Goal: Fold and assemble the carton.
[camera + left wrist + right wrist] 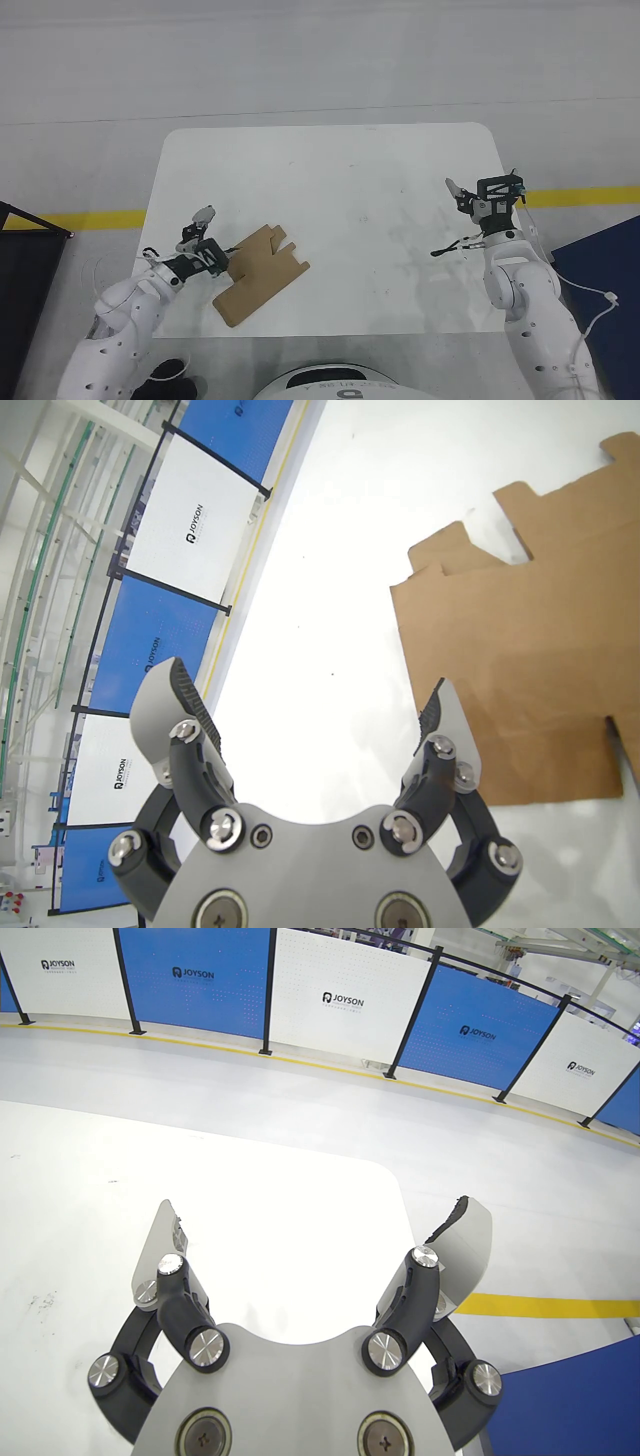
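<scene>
Carton (262,272) flat, unfolded on surface (400,180). Left pincer (308,680) released, beside its edge; right pincer (317,1205) released, well apart. Judged approach stage; next move likely needs a flap grasped

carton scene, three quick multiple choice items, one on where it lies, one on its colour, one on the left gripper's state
1. Where on the table does the carton lie?
A. Near the robot's edge, on the left arm's side
B. At the far right corner
C. Hanging off the far edge

2. What colour is the carton?
A. White
B. Blue
C. Brown

3. How is the left gripper?
A. Shut on the carton
B. Open, holding nothing
C. Shut and empty

Answers:
1 A, the top view shows it flat by the near edge, next to the left gripper.
2 C, it is plain brown cardboard in the top and left wrist views.
3 B, the left wrist view shows the jaws spread wide with bare table between them.
</scene>
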Tool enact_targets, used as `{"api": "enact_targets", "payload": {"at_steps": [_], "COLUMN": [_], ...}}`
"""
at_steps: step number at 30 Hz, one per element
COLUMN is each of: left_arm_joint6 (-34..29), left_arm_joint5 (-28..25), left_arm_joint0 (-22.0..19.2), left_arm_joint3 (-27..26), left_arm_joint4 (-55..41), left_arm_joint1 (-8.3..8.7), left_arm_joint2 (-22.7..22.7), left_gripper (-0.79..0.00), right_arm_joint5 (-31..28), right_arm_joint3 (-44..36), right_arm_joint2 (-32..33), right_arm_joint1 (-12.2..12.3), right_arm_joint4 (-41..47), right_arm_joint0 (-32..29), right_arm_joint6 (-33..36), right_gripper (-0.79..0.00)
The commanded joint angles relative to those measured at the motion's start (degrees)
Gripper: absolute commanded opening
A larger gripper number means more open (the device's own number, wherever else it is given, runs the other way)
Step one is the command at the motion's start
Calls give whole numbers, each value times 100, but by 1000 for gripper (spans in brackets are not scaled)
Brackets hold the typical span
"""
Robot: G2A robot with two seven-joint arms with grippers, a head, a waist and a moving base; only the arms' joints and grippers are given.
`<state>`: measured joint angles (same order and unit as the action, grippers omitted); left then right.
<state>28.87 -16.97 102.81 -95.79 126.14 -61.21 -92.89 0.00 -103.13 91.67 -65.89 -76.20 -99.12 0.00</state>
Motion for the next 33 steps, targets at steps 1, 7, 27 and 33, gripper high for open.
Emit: {"api": "enact_targets", "payload": {"at_steps": [1, 7, 27, 33], "left_arm_joint6": [40, -156, -223, 615], "left_arm_joint5": [362, 923, 1105, 822], "left_arm_joint0": [162, 396, -307, -171], "left_arm_joint3": [-36, 46, 567, 347], "left_arm_joint4": [290, 902, 1676, 1753], "left_arm_joint1": [25, 61, 23, 81], "left_arm_joint2": [-181, -396, 551, 666], "left_gripper": [0, 0, 0, 0], "right_arm_joint5": [0, 0, 0, 0], "right_arm_joint3": [0, 0, 0, 0], "right_arm_joint2": [0, 0, 0, 0], "right_arm_joint1": [0, 0, 0, 0], "right_arm_joint4": [0, 0, 0, 0], "right_arm_joint0": [0, 0, 0, 0], "right_arm_joint6": [0, 0, 0, 0], "right_gripper": [0, 0, 0, 0]}}
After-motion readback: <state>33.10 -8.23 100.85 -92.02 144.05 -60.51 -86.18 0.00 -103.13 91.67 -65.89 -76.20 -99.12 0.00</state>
